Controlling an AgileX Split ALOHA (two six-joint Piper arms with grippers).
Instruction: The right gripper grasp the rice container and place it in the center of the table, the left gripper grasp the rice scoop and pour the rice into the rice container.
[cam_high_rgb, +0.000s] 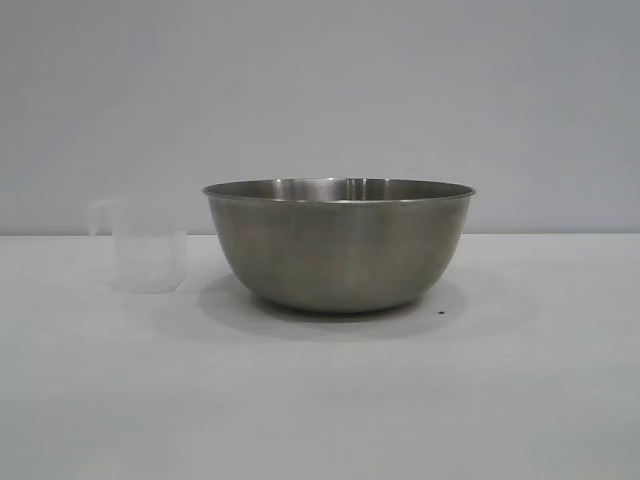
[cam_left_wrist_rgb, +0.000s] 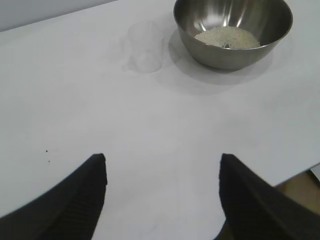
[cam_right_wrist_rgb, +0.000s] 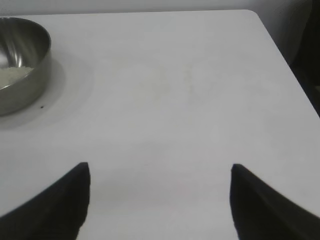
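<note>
Both grippers, left gripper (cam_left_wrist_rgb: 162, 172) and right gripper (cam_right_wrist_rgb: 160, 180), wide apart and empty; rice scoop (cam_high_rgb: 148, 248) upright, handle away from rice container (cam_high_rgb: 340, 245).

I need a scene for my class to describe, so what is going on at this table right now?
Nothing is being handled at this moment. The rice container stands on the table with the rice already in its bottom. The rice scoop stands upright beside it, apart from it and looking empty. The left gripper and the right gripper are both clear of these things, fingers open and holding nothing.
</note>
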